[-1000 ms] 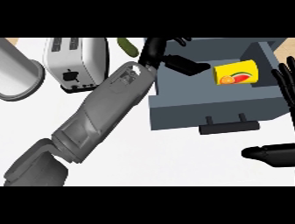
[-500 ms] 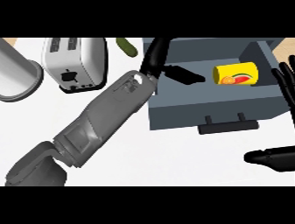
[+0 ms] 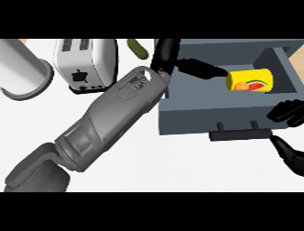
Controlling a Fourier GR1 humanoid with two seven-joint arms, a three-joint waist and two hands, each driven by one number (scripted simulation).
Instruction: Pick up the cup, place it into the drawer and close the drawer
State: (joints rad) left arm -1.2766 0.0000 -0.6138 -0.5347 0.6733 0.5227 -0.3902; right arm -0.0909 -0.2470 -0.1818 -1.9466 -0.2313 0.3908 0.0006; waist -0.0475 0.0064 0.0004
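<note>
Cylinder [image 3: 21, 67] of pale, smooth metal stands at the far left of the white desk [image 3: 181, 171], and just right of it sits a boxy silver toaster [image 3: 84, 63] with 2 dark slots on top. A green, rounded thing [image 3: 137, 47] peeks out behind the toaster; what it is cannot be told.

Next comes the left forearm, a grey faceted shell crossing diagonally up to the drawer [image 3: 181, 117]. The left hand [image 3: 194, 67] reaches over the drawer's left wall, its black fingers straight and relaxed, holding nothing, tips just beside the cup [image 3: 251, 81].

The cup lies on its side inside the drawer, a glossy yellow cylinder with a fruit print. The drawer is an open grey box with flat matte walls and a dark bar handle [image 3: 241, 134] on its front.

At the right edge, the right hand [image 3: 301, 135] sits close by the handle, fingers partly curled around nothing.

Judging the risks: the left hand sits inside the drawer, so pushing the front in now could trap it against the cabinet. The round cup could also roll if the drawer is shoved sharply.
</note>
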